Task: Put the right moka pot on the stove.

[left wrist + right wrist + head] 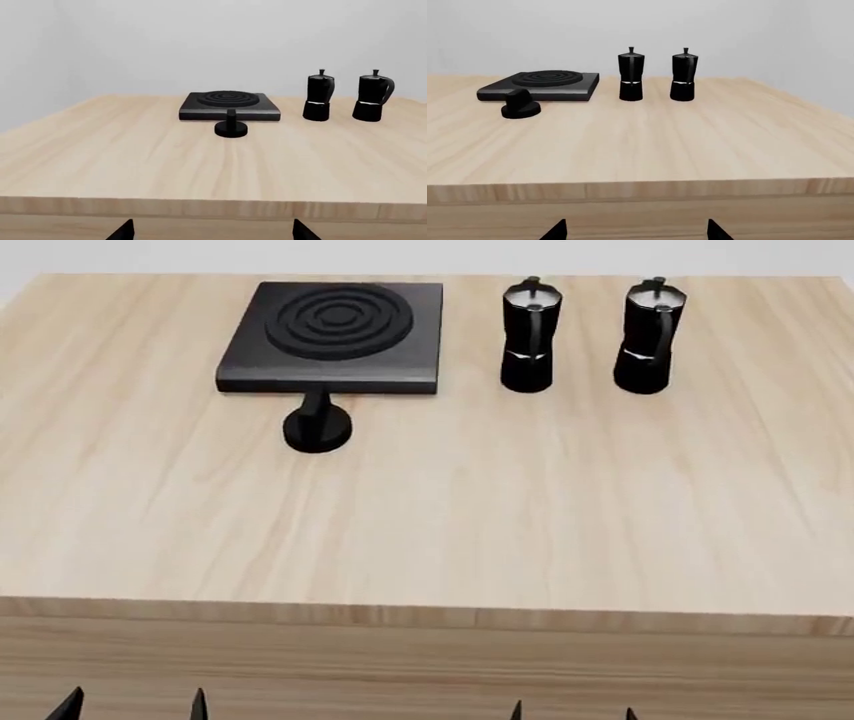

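Note:
Two glossy black moka pots stand upright side by side at the table's far right. The right moka pot (pixel 649 337) (pixel 373 96) (pixel 683 75) is the outer one, the other pot (pixel 530 335) (pixel 319 96) (pixel 630 75) stands between it and the stove. The stove (pixel 336 335) (pixel 229 105) (pixel 540 85), a dark square slab with rings, lies at the far left with nothing on it. My left gripper (pixel 134 708) (pixel 212 231) and right gripper (pixel 574 714) (pixel 636 231) hang below the table's near edge, both open and empty, far from the pots.
A small black knob (pixel 316 427) (pixel 231 126) (pixel 520 106) stands just in front of the stove. The light wooden table (pixel 441 530) spreads wide between its near edge and the objects. A plain pale wall lies behind.

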